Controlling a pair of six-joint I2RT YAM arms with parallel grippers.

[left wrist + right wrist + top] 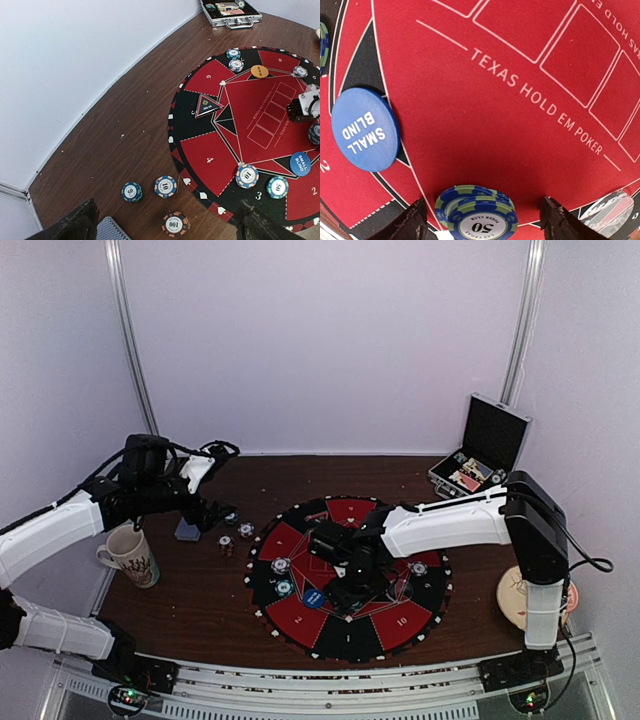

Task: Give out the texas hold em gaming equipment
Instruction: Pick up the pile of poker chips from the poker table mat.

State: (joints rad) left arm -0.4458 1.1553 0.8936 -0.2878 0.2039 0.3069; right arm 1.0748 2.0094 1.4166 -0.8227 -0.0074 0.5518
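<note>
Right wrist view: 50 chip stack [477, 215], at least two chips, sits on the red centre field of the mat [485, 100], just right of the blue small blind disc [365, 129]. Right gripper [483, 201] straddles the stack with its jaws apart. A gap shows on one side, so it isn't clamped. Picking or placing, can't tell.

Progress, my read: partway.
- **Done:** some seats on the mat have chips and both button discs are out.
- **Left:** sector 4 and other numbered sectors are bare, chips remain off the mat, and no cards are dealt.

Counts, left wrist view:
- **On the mat:**
  - 10 chip [247, 176] and 50 chip [277, 187] sit at the left seats.
  - Two chips [234, 59] and one more chip [300, 71] sit on the far right part, towards the case.
  - With the stack under the right claw, that makes six chip spots.
- **Off the mat, on wood to its left:** three loose chips [165, 186], marked 50, 10 and 100.
- **Discs:** one blue, one orange disc [259, 71].
- **All-in marker [207, 105]:** one, a triangle.
- **Card deck [111, 229]:** one, face down, just beside the loose chips.

Left gripper [168, 207] hangs over those loose chips, jaws wide apart, holding nothing.

Case [480, 455] stands open at far right with more pieces inside, too small to count. Mug [130, 555] is at near left.
</note>
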